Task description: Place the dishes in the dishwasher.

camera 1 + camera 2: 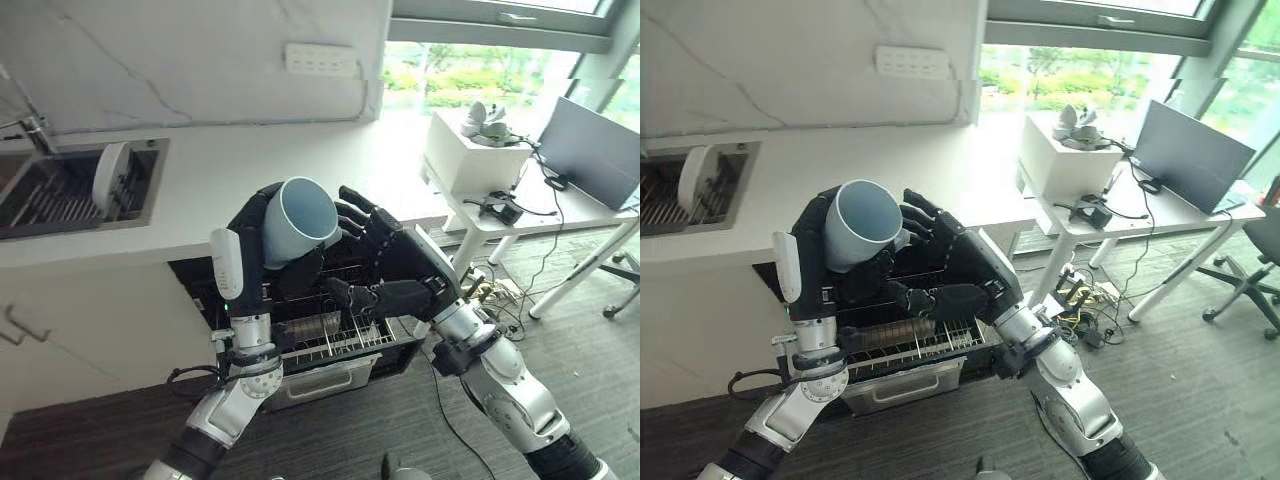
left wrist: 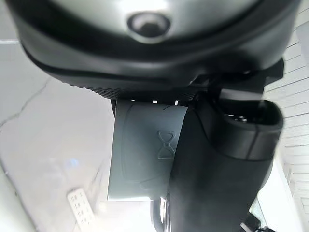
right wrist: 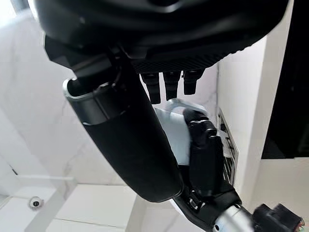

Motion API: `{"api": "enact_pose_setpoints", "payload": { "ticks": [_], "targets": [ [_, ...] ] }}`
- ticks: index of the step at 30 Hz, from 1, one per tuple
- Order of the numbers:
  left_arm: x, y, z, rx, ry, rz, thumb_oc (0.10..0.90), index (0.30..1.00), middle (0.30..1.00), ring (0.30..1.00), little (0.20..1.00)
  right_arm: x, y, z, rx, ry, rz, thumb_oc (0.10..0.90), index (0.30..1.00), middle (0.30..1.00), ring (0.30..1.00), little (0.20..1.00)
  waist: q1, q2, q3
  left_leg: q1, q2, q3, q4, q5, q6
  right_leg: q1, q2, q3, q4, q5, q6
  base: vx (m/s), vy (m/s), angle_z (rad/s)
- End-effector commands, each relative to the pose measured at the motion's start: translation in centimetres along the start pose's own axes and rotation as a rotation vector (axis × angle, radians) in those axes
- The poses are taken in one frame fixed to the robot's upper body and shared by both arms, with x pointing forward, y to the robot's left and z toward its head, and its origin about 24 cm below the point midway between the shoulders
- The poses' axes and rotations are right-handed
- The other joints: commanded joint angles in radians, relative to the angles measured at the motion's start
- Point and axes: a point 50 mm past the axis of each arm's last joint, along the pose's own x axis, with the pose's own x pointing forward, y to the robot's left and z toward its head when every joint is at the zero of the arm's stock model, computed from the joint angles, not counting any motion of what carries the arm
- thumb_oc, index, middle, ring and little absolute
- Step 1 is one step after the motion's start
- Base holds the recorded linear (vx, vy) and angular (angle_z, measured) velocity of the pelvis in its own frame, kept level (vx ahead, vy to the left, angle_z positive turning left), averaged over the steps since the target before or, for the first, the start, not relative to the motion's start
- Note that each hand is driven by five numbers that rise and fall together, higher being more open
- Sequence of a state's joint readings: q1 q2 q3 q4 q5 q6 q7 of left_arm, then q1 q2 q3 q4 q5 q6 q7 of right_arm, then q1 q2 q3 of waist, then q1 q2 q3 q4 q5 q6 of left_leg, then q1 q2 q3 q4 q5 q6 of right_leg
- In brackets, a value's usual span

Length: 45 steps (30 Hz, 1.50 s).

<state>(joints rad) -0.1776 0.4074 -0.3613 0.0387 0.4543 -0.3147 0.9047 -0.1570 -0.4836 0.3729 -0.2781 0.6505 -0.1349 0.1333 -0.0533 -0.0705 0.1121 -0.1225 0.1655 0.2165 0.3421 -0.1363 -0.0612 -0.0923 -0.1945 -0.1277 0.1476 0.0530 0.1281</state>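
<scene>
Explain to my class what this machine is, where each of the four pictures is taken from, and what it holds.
This is a humanoid robot with two arms. Two pictures look down from cameras on its head; the other two come from cameras on its wrists. Its left hand grips a pale blue cup, and the right hand is beside it, fingers bent toward the cup. Below them, a dishwasher rack is pulled out. A white plate stands in the sink rack on the white counter.

a white box [image 1: 468, 150] sat on a white desk [image 1: 560, 205] at the right, a dark monitor [image 1: 598, 150] just beside it.
</scene>
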Motion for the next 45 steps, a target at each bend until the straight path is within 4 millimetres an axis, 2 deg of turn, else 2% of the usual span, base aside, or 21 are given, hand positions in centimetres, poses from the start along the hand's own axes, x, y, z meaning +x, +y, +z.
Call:
{"api": "enact_pose_setpoints", "payload": {
  "ticks": [1, 11, 17, 25, 34, 45],
  "targets": [
    [3.5, -0.6, 3.9, -0.14, -0.237, 0.055, 0.4, 0.3, 0.3, 0.3, 0.3, 1.7, -0.2, 5.1, -0.029, -0.253, 0.015, 0.8, 0.9, 0.9, 0.9, 0.9, 0.001, 0.015, -0.025, 0.077, -0.017, -0.033, -0.042, -0.145, 0.003, -0.01, -0.033, -0.011, 0.152, -0.228, 0.057, -0.03, -0.045, 0.27],
    [2.9, -1.7, 4.6, -0.202, -0.249, 0.005, 0.4, 0.3, 0.3, 0.3, 0.3, 3.1, 0.3, 4.9, -0.004, -0.236, 0.007, 0.8, 0.9, 0.9, 0.9, 0.9, 0.027, 0.019, -0.026, 0.064, -0.013, -0.051, -0.042, -0.135, -0.002, 0.01, -0.034, -0.04, 0.152, -0.236, 0.05, 0.01, -0.016, 0.15],
    [2.6, -2.1, 4.5, -0.215, -0.212, -0.018, 0.4, 0.3, 0.3, 0.3, 0.3, 3.8, 0.8, 5.3, 0.016, -0.262, 0.038, 0.8, 0.9, 0.9, 0.9, 0.9, 0.043, 0.018, -0.022, 0.064, -0.017, -0.062, -0.042, -0.134, 0.0, 0.02, -0.033, -0.046, 0.152, -0.241, 0.048, 0.02, 0.0, 0.09],
    [1.9, -2.3, 4.5, -0.251, -0.157, -0.032, 0.4, 0.3, 0.3, 0.3, 0.3, 4.6, 1.5, 5.6, 0.118, -0.27, 0.066, 0.8, 0.9, 0.9, 0.9, 0.9, 0.072, 0.015, -0.012, 0.066, -0.033, -0.09, -0.042, -0.136, 0.007, 0.034, -0.033, -0.049, 0.152, -0.246, 0.046, 0.07, -0.007, 0.04],
    [1.2, -2.6, 4.1, -0.3, -0.086, -0.026, 0.4, 0.3, 0.3, 0.3, 0.3, 5.2, 2.9, 4.7, 0.193, -0.249, 0.091, 0.8, 0.9, 0.9, 0.9, 0.9, 0.085, 0.016, -0.001, 0.079, -0.036, -0.091, -0.042, -0.136, 0.012, 0.041, -0.037, -0.046, 0.152, -0.247, 0.046, 0.04, -0.012, 0.02],
    [1.1, -2.6, 4.2, -0.286, -0.109, 0.035, 0.4, 0.3, 0.3, 0.3, 0.3, 4.9, 2.7, 2.5, 0.201, -0.178, 0.023, 0.8, 0.9, 0.9, 0.9, 0.9, 0.076, 0.017, 0.008, 0.084, -0.038, -0.086, -0.042, -0.138, 0.016, 0.038, -0.04, -0.038, 0.152, -0.241, 0.051, 0.01, -0.001, 0.0]
  ]
}}
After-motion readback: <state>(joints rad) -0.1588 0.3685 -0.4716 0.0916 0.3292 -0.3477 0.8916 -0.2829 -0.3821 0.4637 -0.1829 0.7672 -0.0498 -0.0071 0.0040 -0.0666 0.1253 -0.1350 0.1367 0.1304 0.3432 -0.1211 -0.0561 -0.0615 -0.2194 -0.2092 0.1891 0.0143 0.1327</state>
